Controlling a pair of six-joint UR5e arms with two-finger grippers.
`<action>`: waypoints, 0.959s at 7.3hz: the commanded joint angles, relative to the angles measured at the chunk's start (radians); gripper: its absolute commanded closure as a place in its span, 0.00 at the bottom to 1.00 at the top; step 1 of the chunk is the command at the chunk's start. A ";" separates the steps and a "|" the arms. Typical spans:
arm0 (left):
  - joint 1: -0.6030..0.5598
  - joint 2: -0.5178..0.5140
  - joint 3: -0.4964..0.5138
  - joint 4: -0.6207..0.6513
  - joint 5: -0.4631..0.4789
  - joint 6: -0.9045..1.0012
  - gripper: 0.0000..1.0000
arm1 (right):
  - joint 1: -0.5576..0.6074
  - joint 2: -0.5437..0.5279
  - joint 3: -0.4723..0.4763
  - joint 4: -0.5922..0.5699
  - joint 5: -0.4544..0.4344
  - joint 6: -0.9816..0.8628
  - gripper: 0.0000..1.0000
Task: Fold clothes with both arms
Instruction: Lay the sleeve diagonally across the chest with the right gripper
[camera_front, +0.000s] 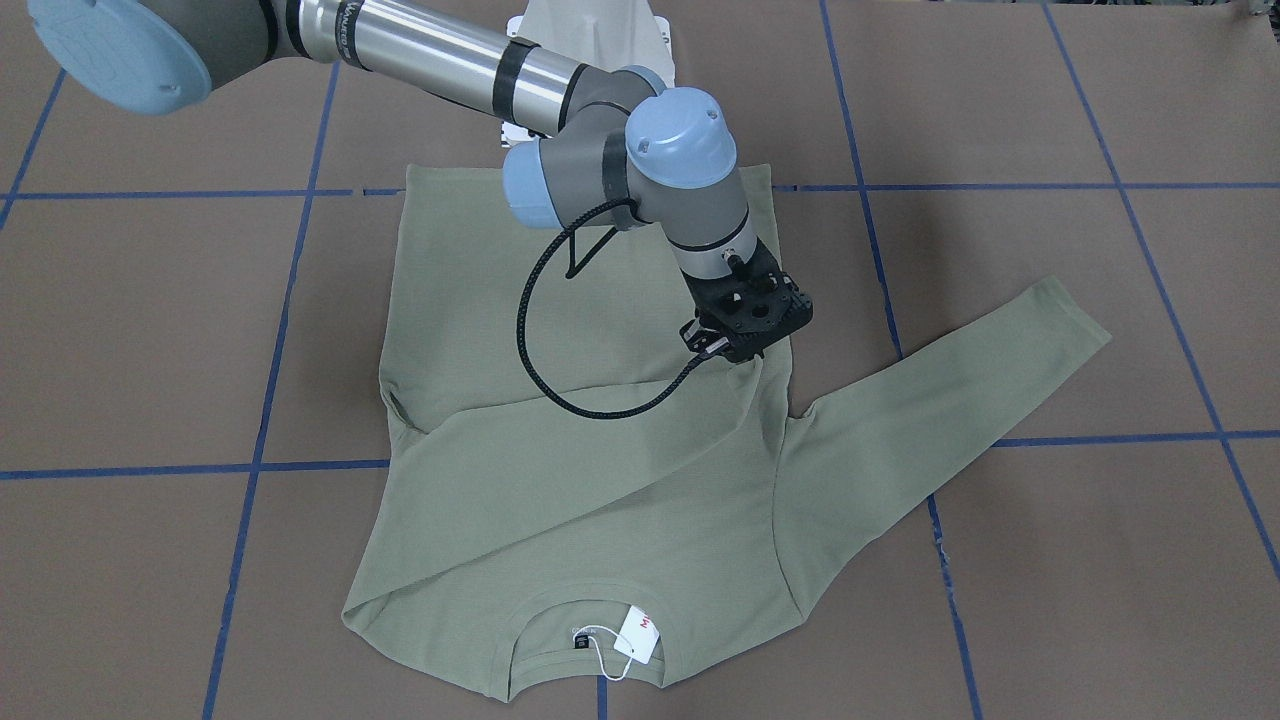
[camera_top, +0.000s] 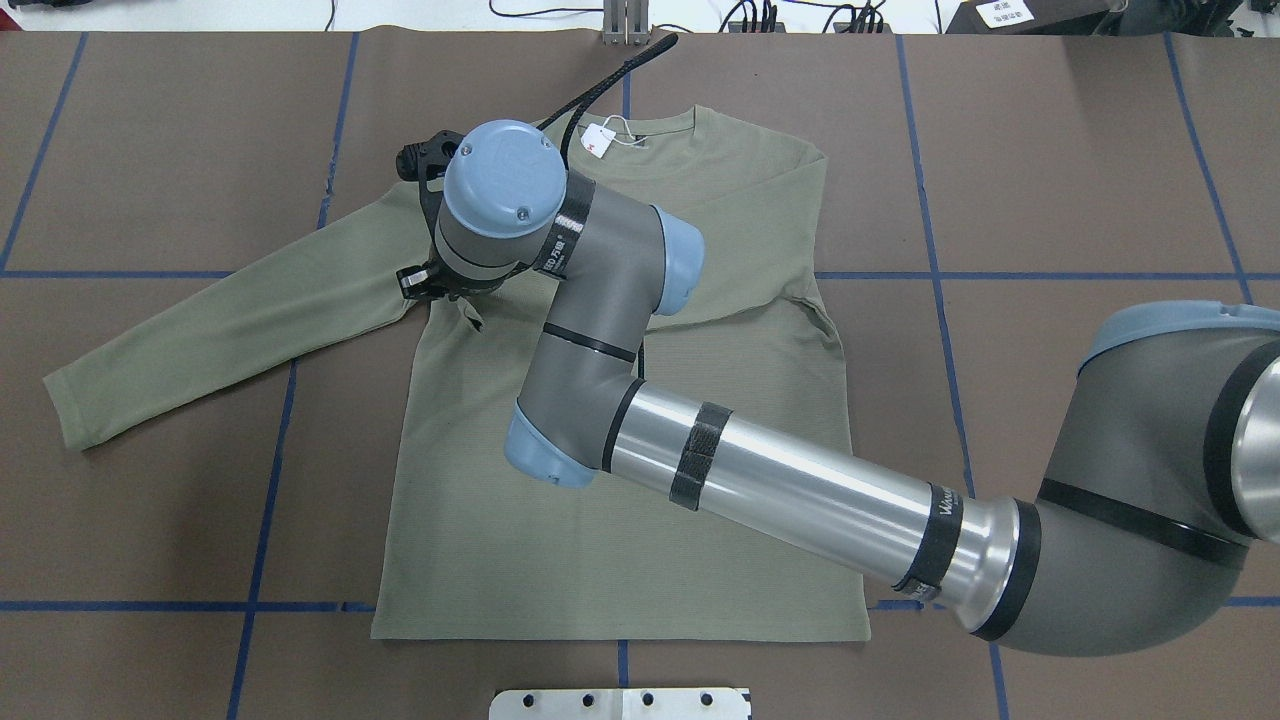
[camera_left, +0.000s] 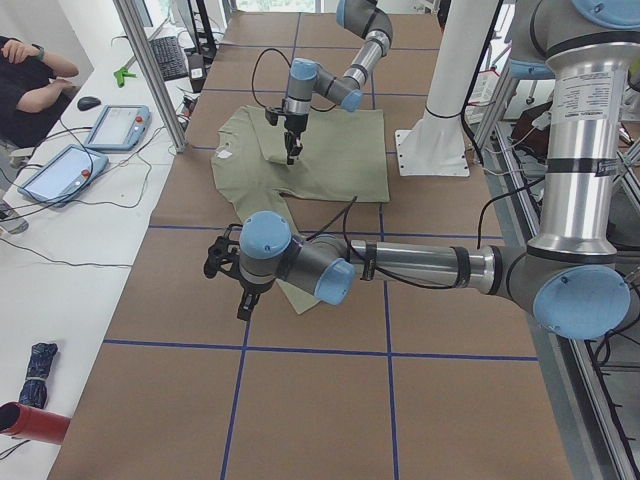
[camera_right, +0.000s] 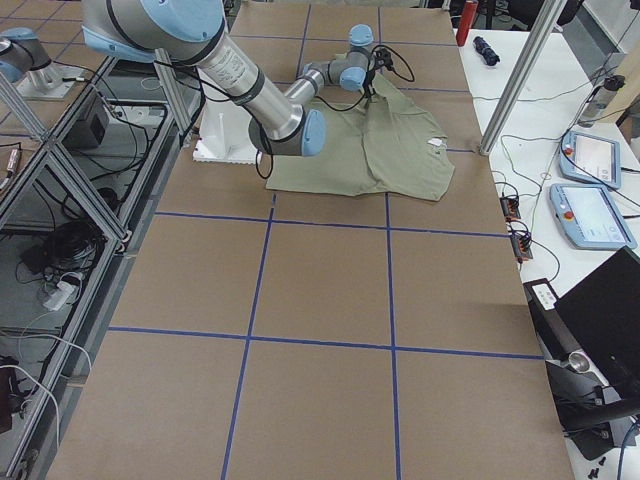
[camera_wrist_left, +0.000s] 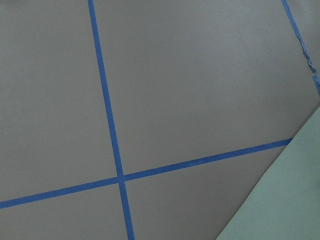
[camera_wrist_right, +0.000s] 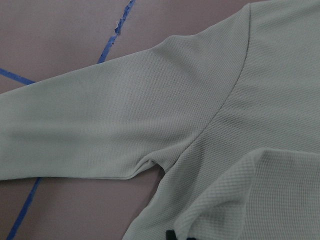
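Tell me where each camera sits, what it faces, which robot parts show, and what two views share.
Front-facing: across the table, looking down at shirt; right arm shows.
Overhead: from behind, looking forward and down; right arm.
Left: table's end; left arm near, right far.
Right: opposite end; right arm near.
Left wrist: above taped table, shirt edge; no body.
Right wrist: above sleeve; black fingertips.
Front-facing and overhead share the hang tag.

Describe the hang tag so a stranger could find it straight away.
Start at the olive-green shirt lying on the brown, blue-taped table. Follow it to the collar, at the end farthest from the robot's base. The hang tag lies there: a small white card with red print, the only white on the cloth.
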 joint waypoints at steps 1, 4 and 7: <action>0.000 -0.004 0.000 0.000 0.000 -0.002 0.00 | -0.020 0.001 -0.038 0.100 -0.038 0.005 0.94; 0.002 -0.005 0.008 -0.002 0.000 0.000 0.00 | -0.091 0.016 -0.046 0.256 -0.240 0.215 0.00; 0.003 -0.010 0.008 -0.003 0.011 -0.023 0.00 | -0.089 0.010 -0.035 0.242 -0.242 0.397 0.00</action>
